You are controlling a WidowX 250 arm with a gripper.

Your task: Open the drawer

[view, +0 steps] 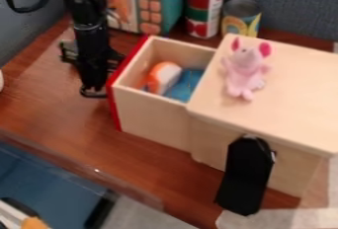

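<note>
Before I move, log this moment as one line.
drawer: open | end effector: beside red front | inside: orange-and-white item, blue item | pink toy: on box top

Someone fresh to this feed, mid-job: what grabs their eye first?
Probably the pink stuffed mouse lying on top of the pale wooden box. Next, the open drawer with its red front edge, an orange-and-white thing and something blue inside. Then the black arm coming down at upper left, its pincer beside that red front.
</note>
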